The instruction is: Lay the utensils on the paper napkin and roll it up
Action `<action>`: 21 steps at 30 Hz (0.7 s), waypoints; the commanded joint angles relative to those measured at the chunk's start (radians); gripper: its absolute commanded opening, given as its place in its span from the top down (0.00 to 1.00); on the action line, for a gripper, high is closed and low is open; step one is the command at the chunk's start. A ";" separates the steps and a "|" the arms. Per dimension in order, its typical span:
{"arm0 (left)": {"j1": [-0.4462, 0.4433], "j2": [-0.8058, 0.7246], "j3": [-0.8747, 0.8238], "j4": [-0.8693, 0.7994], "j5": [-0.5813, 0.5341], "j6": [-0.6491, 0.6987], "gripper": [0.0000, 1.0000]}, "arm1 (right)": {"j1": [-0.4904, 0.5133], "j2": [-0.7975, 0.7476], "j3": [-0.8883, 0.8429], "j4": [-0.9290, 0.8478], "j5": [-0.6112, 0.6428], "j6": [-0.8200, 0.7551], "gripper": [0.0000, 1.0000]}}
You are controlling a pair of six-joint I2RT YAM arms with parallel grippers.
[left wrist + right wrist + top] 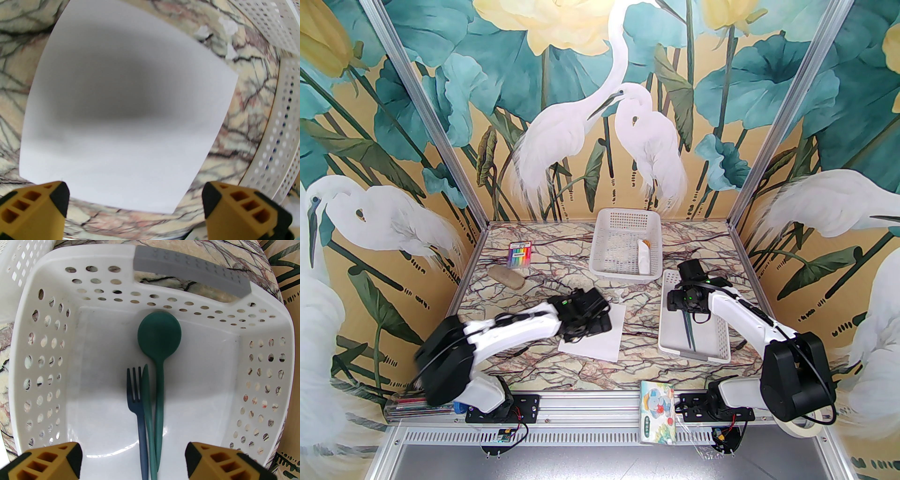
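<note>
The white paper napkin [600, 340] lies flat on the marble table, and in the left wrist view the napkin [126, 117] spreads out below my fingers. My left gripper [591, 324] hovers over its near-left part, open [136, 204] and holding nothing. The utensils lie side by side on the floor of the right white basket [70, 392]: a teal spoon [159, 338], a dark blue-green fork [136, 394] and a slim teal knife [147, 394] between them. My right gripper [133, 458] hangs open above their handles, apart from them, inside that basket [672, 347].
A second white basket [604, 262] at the back holds a white-wrapped, orange-tipped utensil [644, 255]. A crayon pack [519, 255] and a beige oval block [506, 277] sit back left. A cartoon tissue pack [658, 410] lies at the front rail. Small paper scraps [227, 25] lie beyond the napkin.
</note>
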 commanded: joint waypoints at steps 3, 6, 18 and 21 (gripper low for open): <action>-0.004 0.149 0.079 -0.085 -0.044 -0.034 0.01 | -0.002 -0.023 0.014 0.019 0.027 0.013 0.19; -0.004 0.179 0.079 -0.076 -0.058 -0.042 0.01 | -0.003 -0.030 0.009 0.018 0.033 0.007 0.19; -0.005 0.238 0.049 -0.047 -0.002 0.043 0.01 | -0.003 -0.015 0.017 0.002 0.036 -0.001 0.19; -0.005 0.249 0.032 -0.038 0.018 0.089 0.01 | -0.003 -0.018 0.019 0.001 0.048 0.003 0.19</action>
